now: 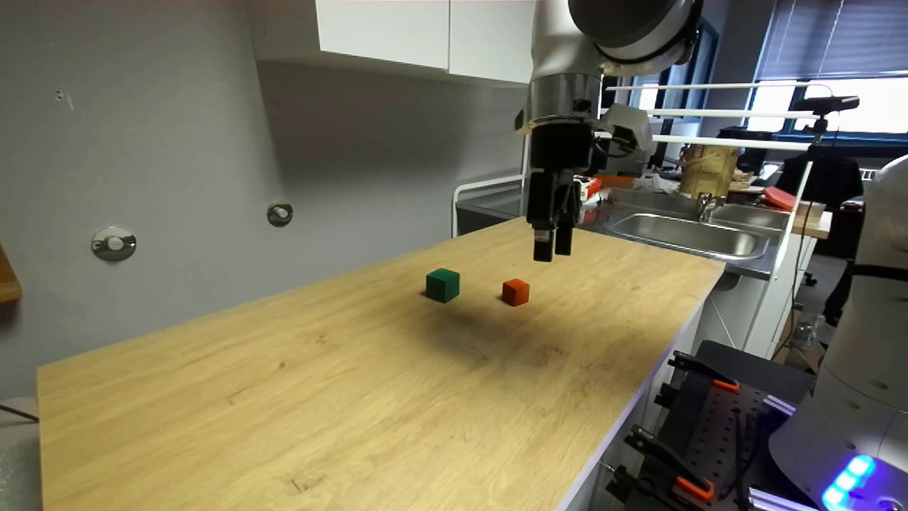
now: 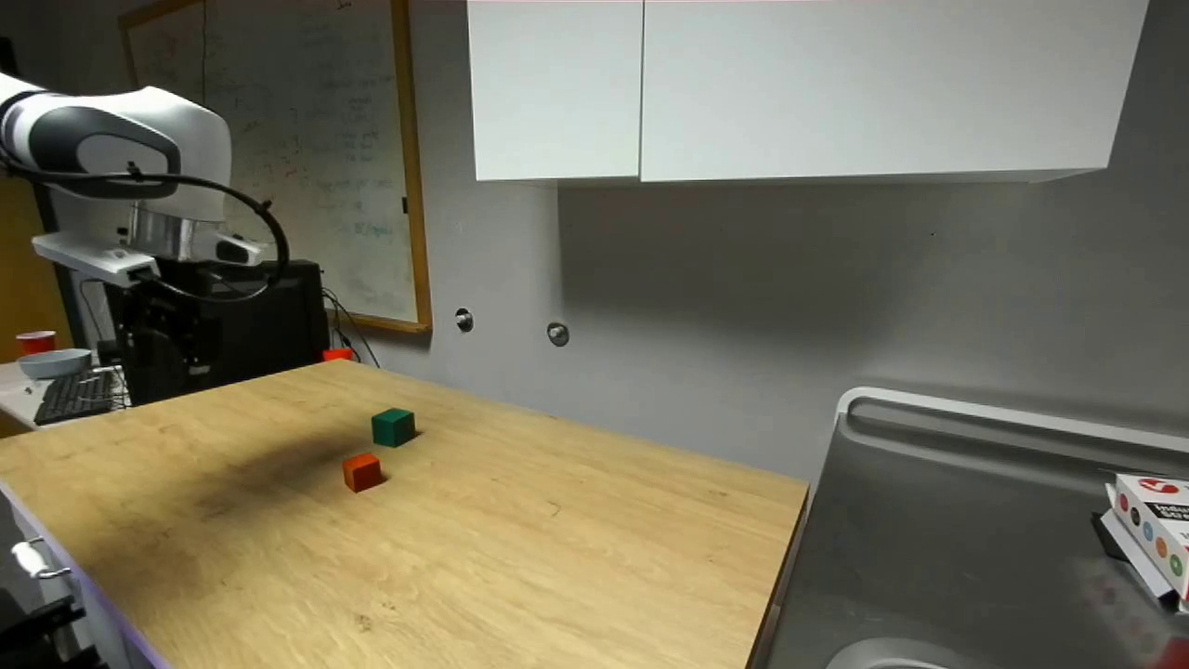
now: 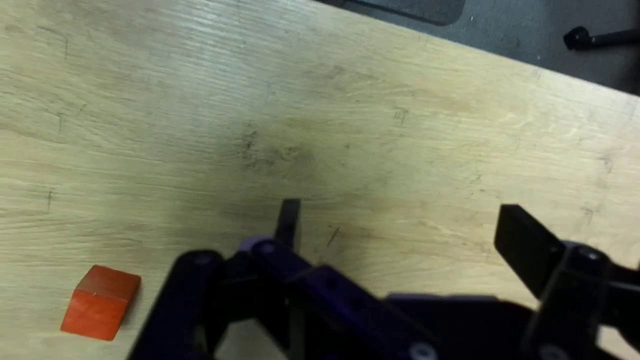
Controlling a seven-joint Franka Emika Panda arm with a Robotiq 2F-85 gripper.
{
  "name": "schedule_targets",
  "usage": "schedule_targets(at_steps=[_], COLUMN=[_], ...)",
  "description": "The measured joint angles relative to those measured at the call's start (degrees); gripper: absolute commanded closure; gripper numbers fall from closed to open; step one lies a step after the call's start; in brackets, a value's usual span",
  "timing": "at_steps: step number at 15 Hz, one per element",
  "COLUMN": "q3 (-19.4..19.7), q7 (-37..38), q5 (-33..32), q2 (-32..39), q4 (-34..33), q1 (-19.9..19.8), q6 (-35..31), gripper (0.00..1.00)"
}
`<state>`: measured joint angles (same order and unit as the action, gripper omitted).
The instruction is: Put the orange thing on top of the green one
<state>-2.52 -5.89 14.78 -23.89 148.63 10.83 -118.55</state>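
Observation:
The orange cube sits on the wooden countertop, apart from the slightly larger-looking dark green cube. Both also show in an exterior view, the orange cube nearer the camera and the green cube behind it. In the wrist view the orange cube is at the lower left, outside the jaws; the green cube is out of view there. My gripper hangs above the counter, pointing down. In the wrist view the gripper's fingers are wide apart with only countertop between them.
The wooden countertop has a front edge toward the robot base. A wall and white overhead cabinets stand behind it. A metal sink and a white box lie beyond one end. Clamps sit near the robot base.

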Motion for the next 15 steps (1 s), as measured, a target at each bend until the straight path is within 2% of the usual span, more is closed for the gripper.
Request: schedule_targets(at_steps=[7, 11, 15], q3=[4.12, 5.82, 6.12], q7=[0.16, 1.44, 4.77], q5=[1.22, 1.08, 0.44], q2=[3.00, 9.39, 17.82], q4=[-0.87, -2.90, -6.45], q1=[-6.68, -10.19, -12.21], q6=[-11.91, -18.73, -21.73], gripper=[0.00, 0.00, 0.00])
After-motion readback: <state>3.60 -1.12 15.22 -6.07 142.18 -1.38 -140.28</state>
